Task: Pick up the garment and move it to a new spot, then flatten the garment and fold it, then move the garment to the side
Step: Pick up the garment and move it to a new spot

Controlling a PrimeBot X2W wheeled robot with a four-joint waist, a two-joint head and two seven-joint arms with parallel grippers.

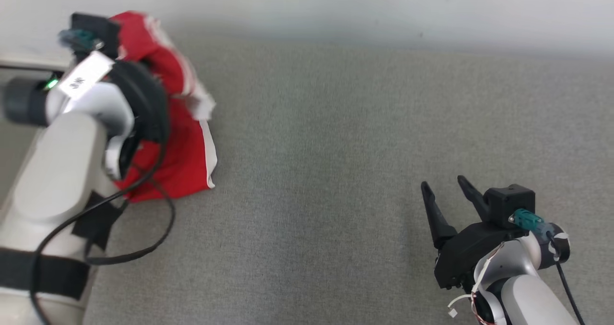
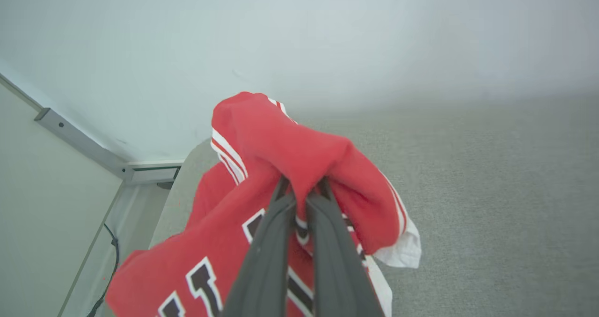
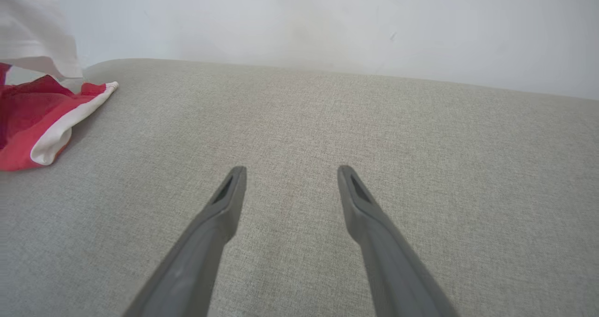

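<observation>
While the right claw [image 1: 442, 182] hovers spread open over the grey fabric-covered tabletop [image 1: 336, 171], well right of the red garment with white trim and dark lettering [image 1: 182, 162], the left claw [image 2: 303, 186] pinches that garment's bunched top, its hem resting on the tabletop.

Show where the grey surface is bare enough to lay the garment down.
Bare: the wide middle of the grey surface, between the red garment and the open right gripper, back to the wall. Crowded: the far left, where the left gripper pinches the garment.
</observation>
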